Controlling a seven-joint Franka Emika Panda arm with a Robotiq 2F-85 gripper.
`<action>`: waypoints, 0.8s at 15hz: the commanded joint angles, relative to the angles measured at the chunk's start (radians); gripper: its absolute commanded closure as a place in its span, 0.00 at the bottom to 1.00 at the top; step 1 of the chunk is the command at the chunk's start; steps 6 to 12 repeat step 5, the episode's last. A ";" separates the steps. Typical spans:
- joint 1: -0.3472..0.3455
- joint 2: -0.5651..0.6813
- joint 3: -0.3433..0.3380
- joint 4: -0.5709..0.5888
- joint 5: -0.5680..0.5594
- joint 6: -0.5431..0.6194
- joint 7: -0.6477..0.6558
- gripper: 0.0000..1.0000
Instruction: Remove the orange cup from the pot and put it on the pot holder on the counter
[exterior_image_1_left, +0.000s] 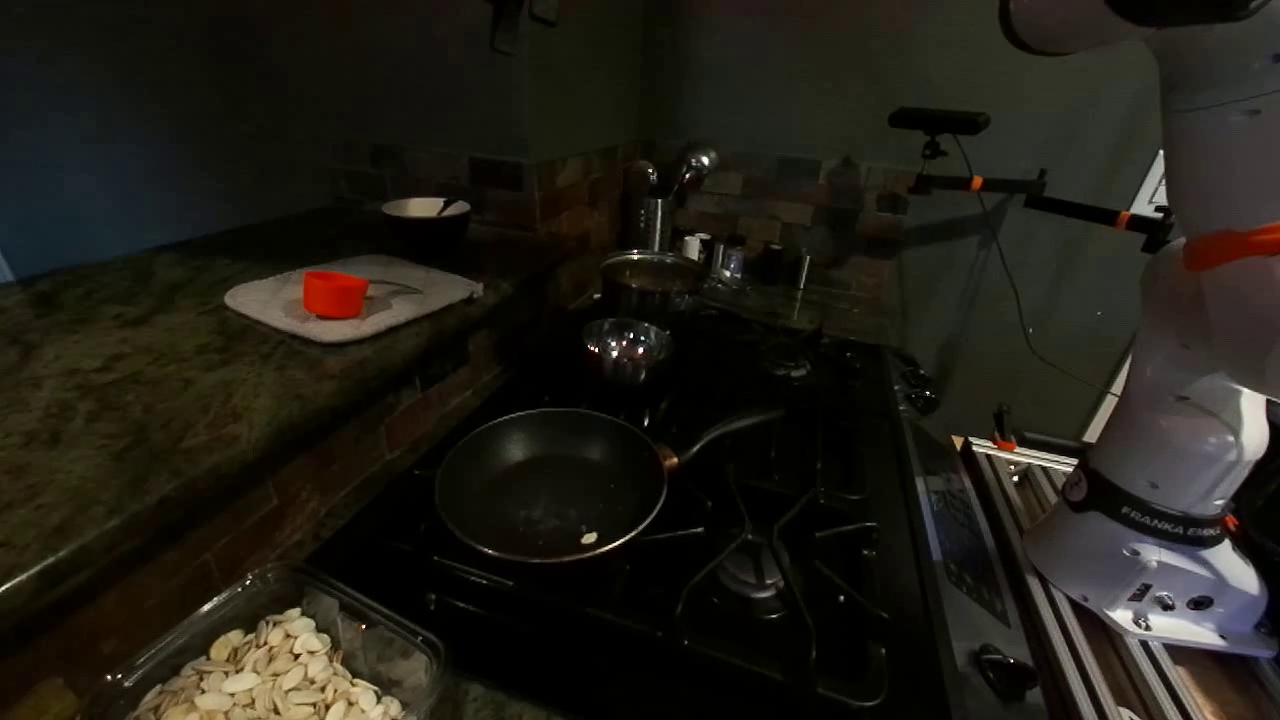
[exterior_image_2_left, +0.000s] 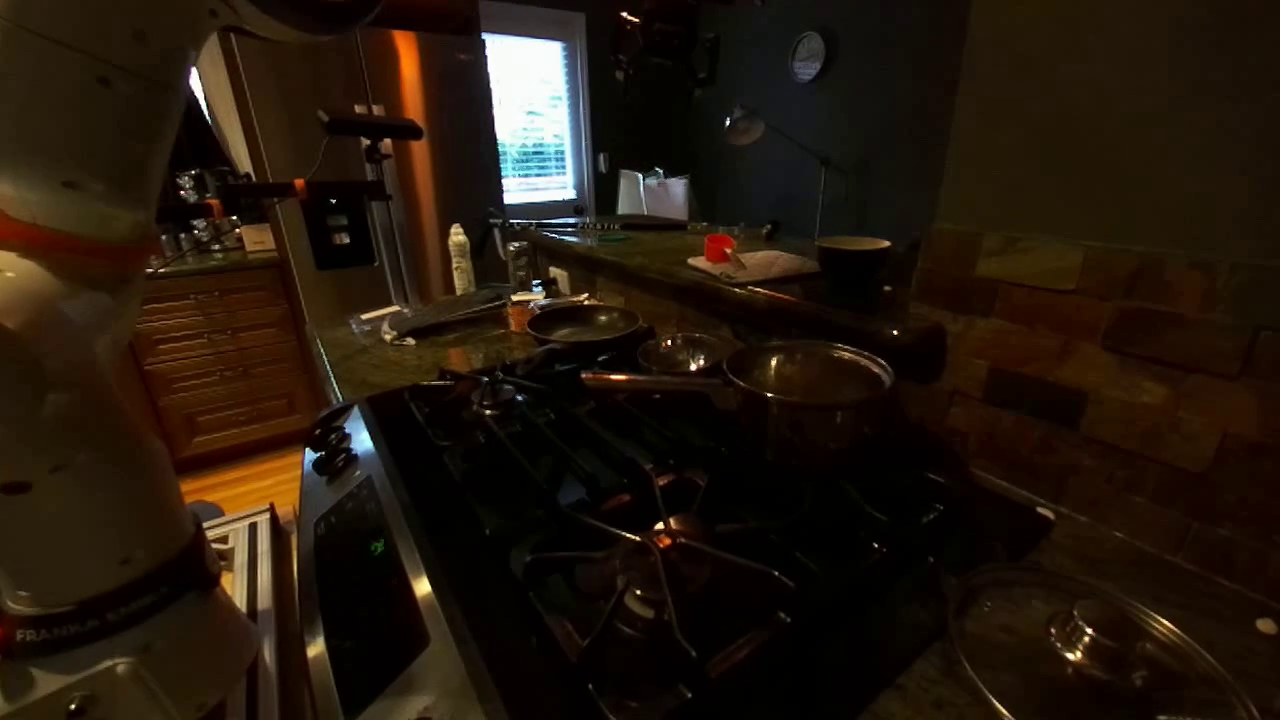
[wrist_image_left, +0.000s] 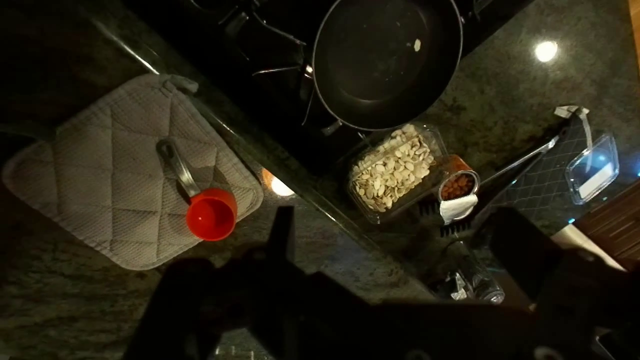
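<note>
One cup (wrist_image_left: 212, 217) sits on holder (wrist_image_left: 120, 155), out of pot (exterior_image_2_left: 808, 412). Removal and placing both look done to me; I judge nothing left. My gripper (wrist_image_left: 395, 215) spread wide, empty.

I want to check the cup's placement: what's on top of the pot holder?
The orange cup sits upright near one edge of the pot holder, its metal handle reaching inward. Whatever lies directly beneath the cup is hidden.
</note>
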 joint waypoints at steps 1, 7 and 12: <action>-0.003 -0.016 0.000 -0.025 0.005 0.007 0.000 0.00; -0.007 -0.037 0.000 -0.063 0.009 0.015 0.000 0.00; -0.007 -0.037 0.000 -0.063 0.009 0.015 0.000 0.00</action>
